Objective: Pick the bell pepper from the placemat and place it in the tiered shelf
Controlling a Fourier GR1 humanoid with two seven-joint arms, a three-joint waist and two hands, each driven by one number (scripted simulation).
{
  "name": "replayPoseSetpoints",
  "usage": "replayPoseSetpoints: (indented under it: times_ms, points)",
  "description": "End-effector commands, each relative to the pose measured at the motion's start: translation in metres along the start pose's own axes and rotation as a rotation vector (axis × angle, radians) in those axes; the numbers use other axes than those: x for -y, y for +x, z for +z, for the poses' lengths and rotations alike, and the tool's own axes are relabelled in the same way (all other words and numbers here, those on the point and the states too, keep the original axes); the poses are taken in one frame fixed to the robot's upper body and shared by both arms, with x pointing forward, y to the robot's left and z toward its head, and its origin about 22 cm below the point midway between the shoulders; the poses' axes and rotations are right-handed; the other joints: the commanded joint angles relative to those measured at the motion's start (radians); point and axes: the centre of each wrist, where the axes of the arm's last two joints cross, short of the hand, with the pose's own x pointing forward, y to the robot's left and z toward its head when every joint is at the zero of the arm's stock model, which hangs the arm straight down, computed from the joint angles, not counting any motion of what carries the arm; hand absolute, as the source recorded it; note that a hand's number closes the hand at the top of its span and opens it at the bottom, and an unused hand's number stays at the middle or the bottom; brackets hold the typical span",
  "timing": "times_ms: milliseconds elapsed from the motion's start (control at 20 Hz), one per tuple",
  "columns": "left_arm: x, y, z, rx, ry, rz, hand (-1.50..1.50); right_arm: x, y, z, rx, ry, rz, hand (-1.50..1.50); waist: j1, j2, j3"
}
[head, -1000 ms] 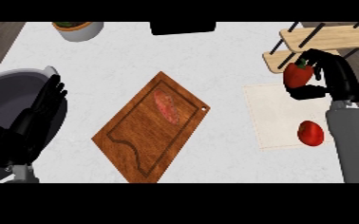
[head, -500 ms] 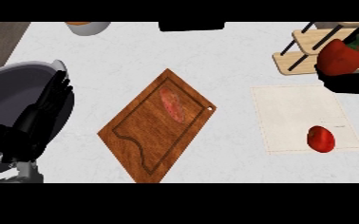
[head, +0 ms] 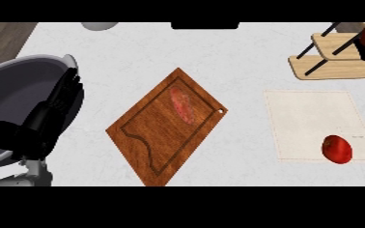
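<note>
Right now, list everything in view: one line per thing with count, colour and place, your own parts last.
Counter: one, pale grey, fills the view.
Cutting board: one, brown wood, centre, lying at an angle.
Meat piece: one, pinkish red, on the cutting board's upper part.
Placemat: one, cream, right side.
Red fruit or vegetable: one, red, on the placemat's lower right corner.
Tiered shelf: one, light wood with dark posts, upper right, partly cut off.
Pan or pot: one, dark grey, left edge.
Grey round object: one, top edge, mostly cut off.
Black object: one, top edge centre.
Left hand: one, black, lower left, over the pan.
Right hand: one, black, right edge by the shelf, almost wholly cut off.
</note>
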Motion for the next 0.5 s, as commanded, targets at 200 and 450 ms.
replayPoseSetpoints:
  times_ms: [200,450]
  points:
    - [-0.001,-0.001,-0.003,0.009,-0.028,-0.003,0.0,-0.006,0.014,-0.034,-0.047,0.009,-0.603,1.5,0.016,0.004,0.0]
    - [-0.002,0.001,-0.003,0.022,0.011,-0.008,0.0,0.044,0.014,-0.03,0.055,-0.06,0.233,1.5,-0.006,0.03,-0.016]
